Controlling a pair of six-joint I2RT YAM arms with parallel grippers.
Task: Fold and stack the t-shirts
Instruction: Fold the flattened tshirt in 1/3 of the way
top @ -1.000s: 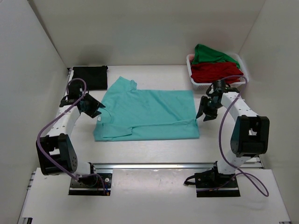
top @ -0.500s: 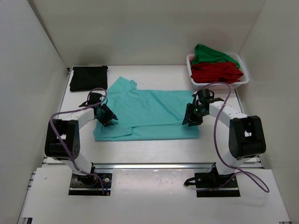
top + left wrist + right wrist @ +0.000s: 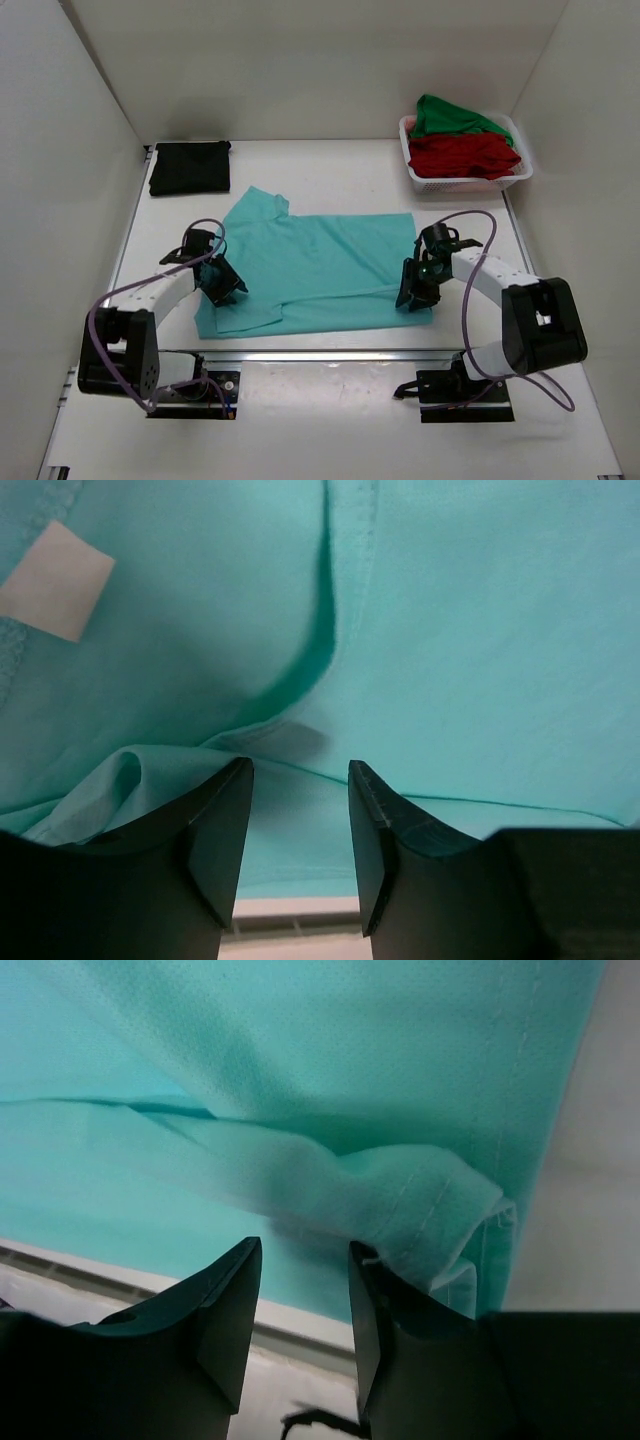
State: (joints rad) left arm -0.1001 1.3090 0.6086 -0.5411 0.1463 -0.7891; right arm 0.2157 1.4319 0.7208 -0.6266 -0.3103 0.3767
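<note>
The teal t-shirt point(image 3: 320, 260) lies spread flat at the near middle of the table, neck to the left. My left gripper point(image 3: 225, 287) is low over its near left part, jaws open; in the left wrist view point(image 3: 300, 780) teal cloth point(image 3: 480, 630) and the white neck label point(image 3: 55, 580) fill the frame. My right gripper point(image 3: 408, 292) is open at the shirt's near right corner; the right wrist view point(image 3: 303, 1260) shows a bunched hem fold point(image 3: 430, 1200) beside the right finger. The black t-shirt point(image 3: 190, 167) lies folded at the far left. The red point(image 3: 462, 155) and green point(image 3: 450, 115) t-shirts lie in the basket.
The white lattice basket point(image 3: 470, 183) stands at the far right corner. An aluminium rail point(image 3: 330, 355) runs along the near table edge, just below the teal shirt's hem. White walls close in the left, right and back.
Both grippers have moved toward the near edge. The teal shirt has slid with them toward the near edge, and its near right corner has bunched up.
</note>
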